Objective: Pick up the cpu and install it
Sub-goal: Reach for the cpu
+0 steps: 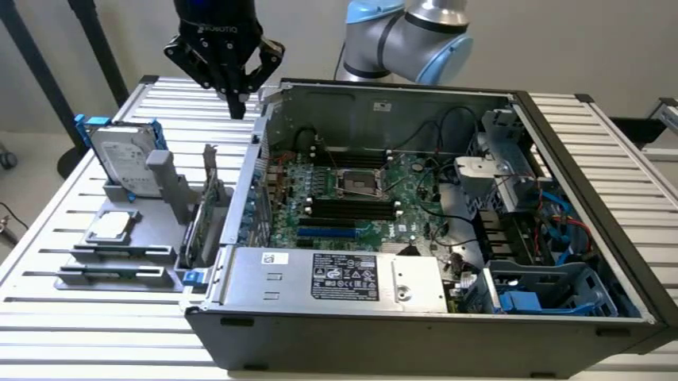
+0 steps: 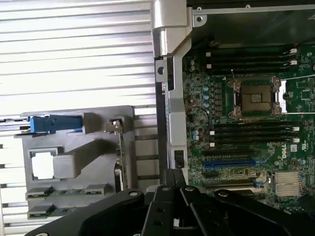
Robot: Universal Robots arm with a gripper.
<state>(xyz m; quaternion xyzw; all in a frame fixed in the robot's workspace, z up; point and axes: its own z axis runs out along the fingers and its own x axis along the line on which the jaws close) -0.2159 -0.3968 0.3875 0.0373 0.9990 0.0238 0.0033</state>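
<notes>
The pincer [image 1: 235, 105] hangs clenched on nothing above the slatted desk [image 1: 63, 317], just beside the outer wall of the open computer case [image 1: 424, 333]. The cpu [image 1: 111, 228] lies flat on a grey rack [image 1: 117, 274] well apart from the pincer, toward the exterior view's left, with a hard drive [image 1: 122, 159] standing nearer the pincer. The motherboard socket [image 1: 358, 182] sits inside the case on the pincer's other side
</notes>
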